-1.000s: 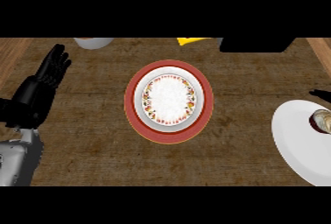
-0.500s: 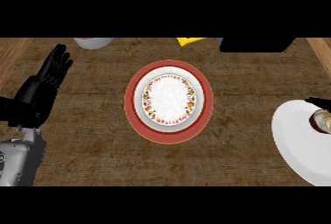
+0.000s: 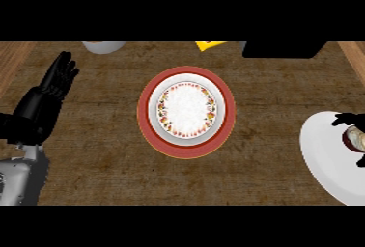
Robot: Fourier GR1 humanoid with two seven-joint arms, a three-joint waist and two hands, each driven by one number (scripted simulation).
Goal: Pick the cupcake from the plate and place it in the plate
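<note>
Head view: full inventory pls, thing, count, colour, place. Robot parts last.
Counter: 1, brown wood grain, fills the view.
Patterned plate: 1, red rim, white inside with a flower ring, centre.
White plate: 1, white, right edge, cut off.
Cupcake: 1, pale with a dark wrapper, on the white plate, partly hidden.
Grey object: 1, top edge, left, cut off.
Yellow object: 1, top edge.
Black object: 1, top edge, right.
Left hand: 1, black, far left, open, resting.
Right hand: 1, black, right edge at the cupcake; mostly out of view.

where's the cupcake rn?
Head view, far right edge: the cupcake sits on the plain white plate, with the right hand's black fingers around it.
</note>
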